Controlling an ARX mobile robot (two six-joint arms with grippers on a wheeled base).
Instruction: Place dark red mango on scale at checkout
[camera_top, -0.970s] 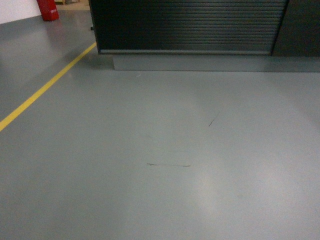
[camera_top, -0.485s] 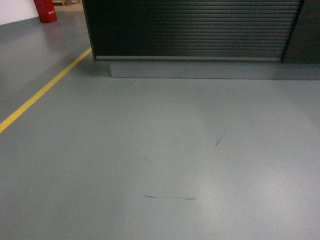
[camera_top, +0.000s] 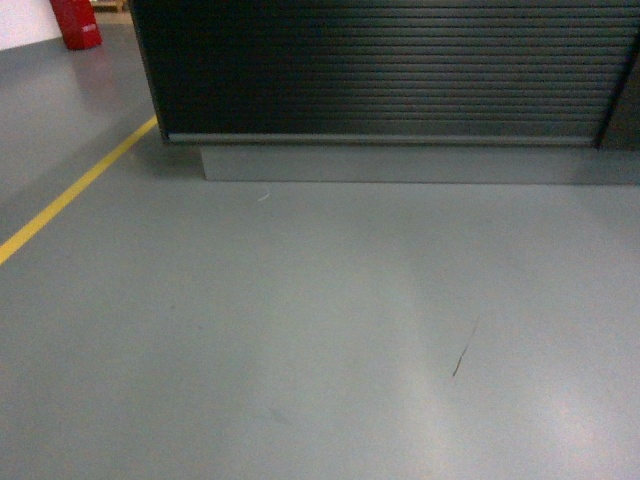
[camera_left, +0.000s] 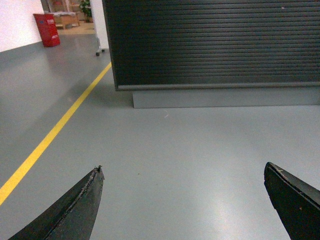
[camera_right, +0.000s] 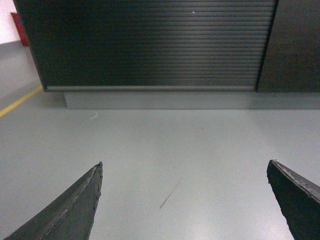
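Left gripper (camera_left: 182, 197): we see black jaws spread wide, empty.
Right gripper (camera_right: 184, 197): likewise.
Dark red mango: not visible (we'd expect firm, smooth, bruisable; cradle mid-body).
Black ribbed checkout counter (camera_top: 390, 70): ahead.

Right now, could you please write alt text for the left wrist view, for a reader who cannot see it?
The checkout, a black counter with a ribbed front, stands ahead across a grey floor. The open left gripper shows two dark fingertips at the bottom corners, holding nothing. A yellow line runs along the floor on the left toward a red object.
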